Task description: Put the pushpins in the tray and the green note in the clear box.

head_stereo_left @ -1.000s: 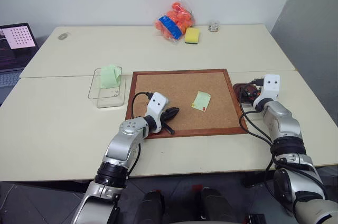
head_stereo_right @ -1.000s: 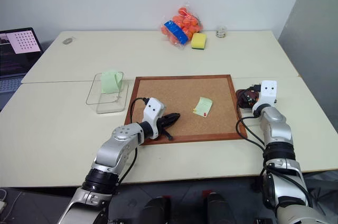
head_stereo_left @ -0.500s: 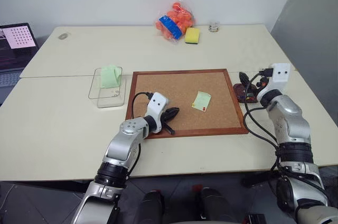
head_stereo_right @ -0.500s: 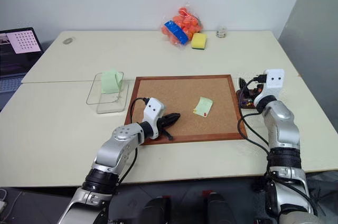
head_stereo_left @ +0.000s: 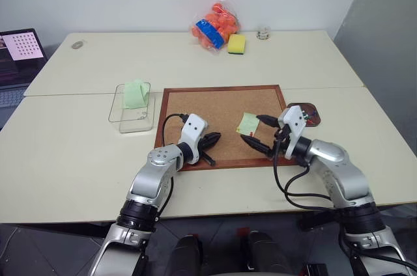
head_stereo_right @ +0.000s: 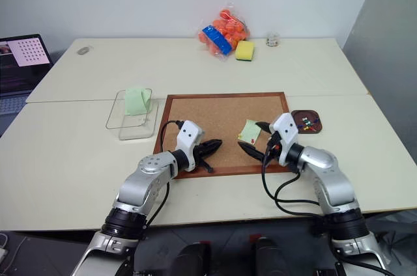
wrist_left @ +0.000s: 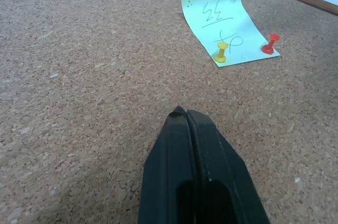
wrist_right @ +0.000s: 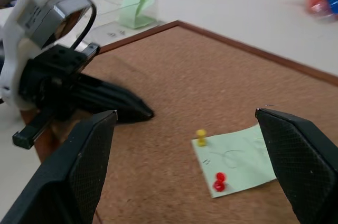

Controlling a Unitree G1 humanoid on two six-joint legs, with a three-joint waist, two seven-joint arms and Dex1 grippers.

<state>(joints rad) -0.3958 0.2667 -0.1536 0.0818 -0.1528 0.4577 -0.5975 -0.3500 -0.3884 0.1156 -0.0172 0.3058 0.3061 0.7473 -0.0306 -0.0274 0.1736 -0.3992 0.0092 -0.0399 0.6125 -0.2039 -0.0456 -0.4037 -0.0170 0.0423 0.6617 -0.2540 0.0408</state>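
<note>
The green note (head_stereo_left: 248,123) lies on the cork board, pinned by a yellow pushpin (wrist_left: 222,52) and a red pushpin (wrist_left: 270,43). My right gripper (head_stereo_left: 259,133) hovers open just near of the note, one finger on each side of its lower edge, holding nothing. On the board's near-left part my left gripper (head_stereo_left: 212,139) rests shut and empty, pointing toward the note. The tray (head_stereo_left: 303,104) sits just right of the board with several coloured pushpins inside. The clear box (head_stereo_left: 133,126) stands left of the board and holds a folded mint-green paper (head_stereo_left: 136,94).
The wood-framed cork board (head_stereo_left: 195,103) fills the table's middle. At the far edge lie a bag of orange balls (head_stereo_left: 215,25), a yellow sponge (head_stereo_left: 236,43) and a small jar (head_stereo_left: 263,32). A laptop (head_stereo_left: 16,55) sits at the far left.
My right arm swung left from over the tray to the cork board beside the note, staying open. The tray is now uncovered. The left arm has not moved.
</note>
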